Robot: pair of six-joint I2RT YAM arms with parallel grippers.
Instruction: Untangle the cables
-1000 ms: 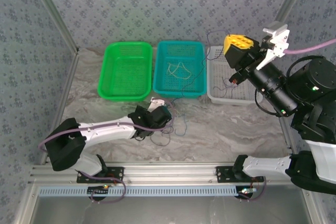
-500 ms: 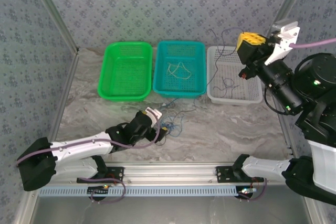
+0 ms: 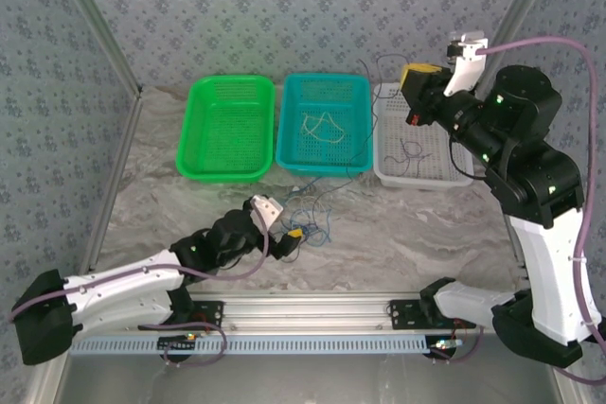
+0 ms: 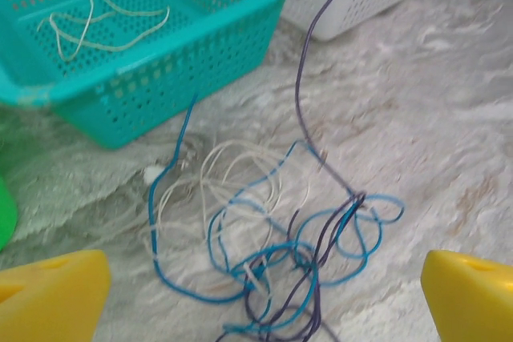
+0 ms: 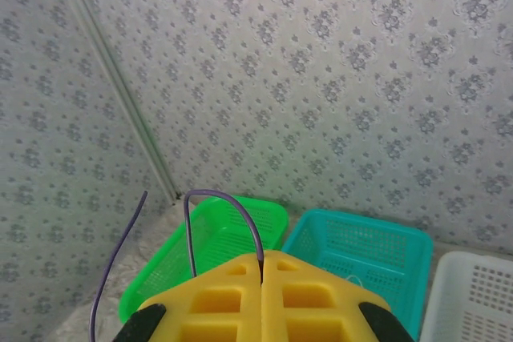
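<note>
Two grippers, one tangle of cables

Item one: the left gripper [image 3: 287, 229] is hovering low, its yellow fingers [image 4: 50, 295] standing wide apart and gripping nothing. The cables [image 4: 272, 238], in blue, white and dark loops, are lying on the marble table [image 3: 426, 224] just ahead of it, between the fingertips.

Item two: the right gripper [image 5: 262, 278] is hanging high, jaws pressing together on a dark purple cable [image 5: 212, 191]. That strand is apparently trailing down from it past the white basket [image 3: 426, 180] to the tangle.

Item three: the teal basket [image 3: 327, 78], beyond the left gripper, is holding a white cord [image 4: 88, 22].
</note>
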